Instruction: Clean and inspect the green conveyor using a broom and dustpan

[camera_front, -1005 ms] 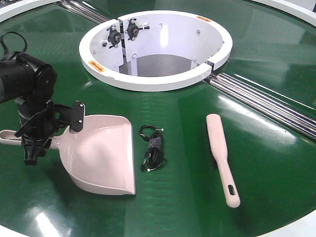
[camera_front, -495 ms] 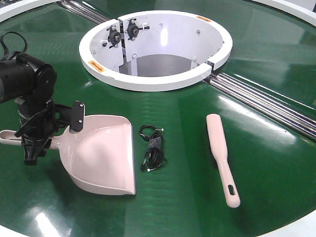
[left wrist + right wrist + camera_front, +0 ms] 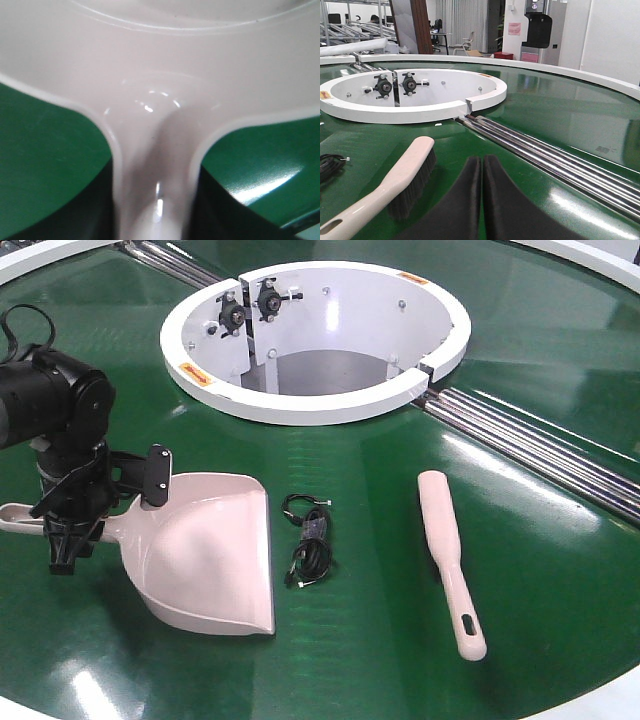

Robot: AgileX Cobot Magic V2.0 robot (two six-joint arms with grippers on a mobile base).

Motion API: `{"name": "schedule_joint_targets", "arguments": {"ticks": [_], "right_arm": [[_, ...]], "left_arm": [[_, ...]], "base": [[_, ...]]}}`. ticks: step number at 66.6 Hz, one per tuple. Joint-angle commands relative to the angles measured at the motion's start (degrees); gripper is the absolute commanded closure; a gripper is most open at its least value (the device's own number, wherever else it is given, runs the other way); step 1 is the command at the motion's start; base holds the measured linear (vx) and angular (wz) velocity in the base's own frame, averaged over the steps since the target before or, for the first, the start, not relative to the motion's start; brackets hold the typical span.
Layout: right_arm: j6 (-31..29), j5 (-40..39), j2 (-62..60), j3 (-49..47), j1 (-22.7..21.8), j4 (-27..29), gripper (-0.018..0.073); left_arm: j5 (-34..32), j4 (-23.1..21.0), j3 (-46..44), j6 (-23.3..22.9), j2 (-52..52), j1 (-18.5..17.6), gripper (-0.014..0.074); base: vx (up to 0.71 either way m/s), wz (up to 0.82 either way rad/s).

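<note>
Clamps the dustpan (image 3: 210, 560) handle with the left gripper (image 3: 108, 520), jaws closed on it. Holds the right gripper (image 3: 481, 162) pinched shut and empty, just right of the broom (image 3: 405, 167), which lies lengthwise on the green conveyor (image 3: 540, 360), handle nearest. Bears orange stickers (image 3: 190, 371) on the white ring (image 3: 300, 405), unreadable.

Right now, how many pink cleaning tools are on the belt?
2. The dustpan lies left, its handle inside the left gripper; the broom lies free on the right, past the black cable bundle. None seem hidden.
</note>
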Motion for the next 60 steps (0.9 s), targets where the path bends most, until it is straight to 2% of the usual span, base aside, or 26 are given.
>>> {"name": "schedule_joint_targets", "arguments": {"ticks": [1,8,13,19,26,35,45,60], "right_arm": [[0.0,-4.41,-0.61,0.12,-0.3,-0.36,0.0568],[-0.46,-6.44,-0.61,0.05,-0.3,-0.59,0.0568],[1.35,-10.52,-0.61,-0.51,-0.3,0.99,0.0568],[3.02,-10.01,-0.01,-3.94,-0.3,2.64,0.0568],[3.72,-5.13,4.68,-10.89,-0.3,3.03,0.0568],[4.4,8.46,16.13,-22.57,-0.3,3.94,0.0568],[4.29,19.43,26.7,-31.79,-0.3,5.01,0.0568],[4.36,20.74,35.75,-34.61,-0.3,3.94,0.0567]], "left_arm": [[2.11,0.67,-1.45,-0.46,-2.74,-0.32,0.0604],[2.11,0.8,-1.45,-0.46,-2.74,-0.32,0.0604],[2.11,0.8,-1.45,-0.46,-2.74,-0.32,0.0604],[2.11,0.8,-1.45,-0.46,-2.74,-0.32,0.0604],[2.11,0.8,-1.45,-0.46,-2.74,-0.32,0.0604],[2.11,0.8,-1.45,-0.46,-2.74,-0.32,0.0604],[2.11,0.8,-1.45,-0.46,-2.74,-0.32,0.0604],[2.11,0.8,-1.45,-0.46,-2.74,-0.32,0.0604]], "base": [[0.0,0.0],[0.0,0.0],[0.0,0.0],[0.0,0.0],[0.0,0.0],[0.0,0.0],[0.0,0.0],[0.0,0.0]]}}
